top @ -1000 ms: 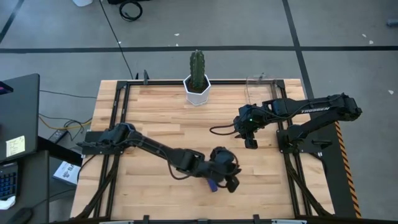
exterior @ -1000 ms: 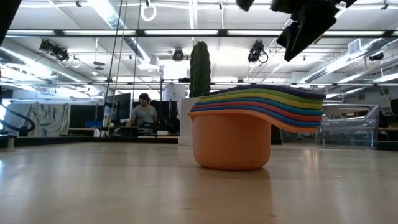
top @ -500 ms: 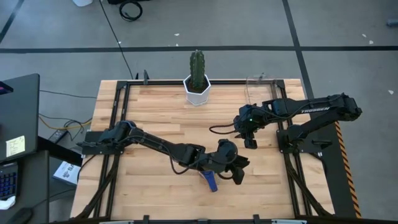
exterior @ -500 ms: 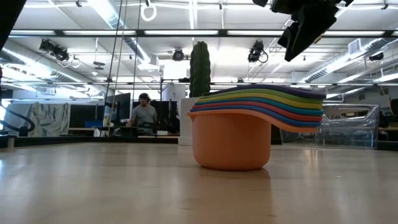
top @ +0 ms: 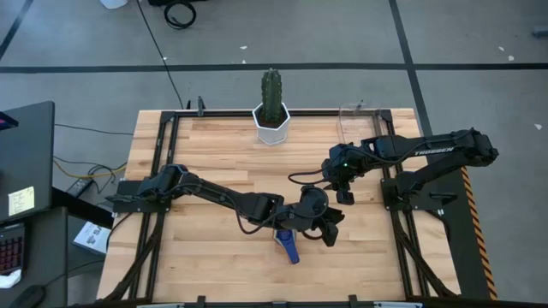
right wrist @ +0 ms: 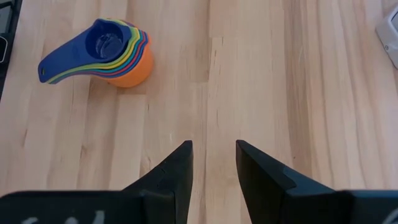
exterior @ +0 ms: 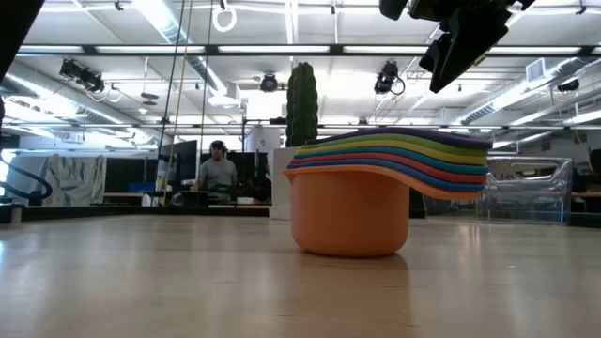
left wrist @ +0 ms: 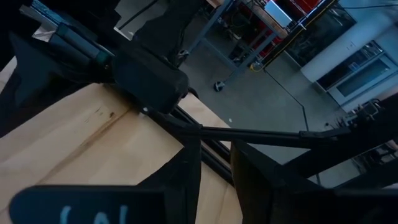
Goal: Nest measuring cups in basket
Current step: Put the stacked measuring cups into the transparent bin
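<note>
The measuring cups (right wrist: 99, 53) sit nested in one stack, standing on the orange cup's base (exterior: 349, 225), blue cup on top, handles fanned to one side. In the high view the stack (top: 288, 245) is near the table's front middle. My left gripper (top: 330, 233) hangs open just right of the stack, raised off the table, nothing between its fingers (left wrist: 249, 180). My right gripper (top: 346, 197) waits open farther back, pointing down at bare wood (right wrist: 214, 158). The clear basket (top: 354, 120) stands at the far right (exterior: 531, 188).
A white faceted pot with a green cactus (top: 272, 122) stands at the far edge, middle. A black frame rail (top: 163, 162) runs round the tabletop. Bare wood lies between the stack and the basket. A person (exterior: 219, 174) sits far off in the room.
My left gripper has swung from above the stack toward the table's right and far side, rising a little and tipping up. More of the blue handle now shows beside it. The stack has stayed where it was.
</note>
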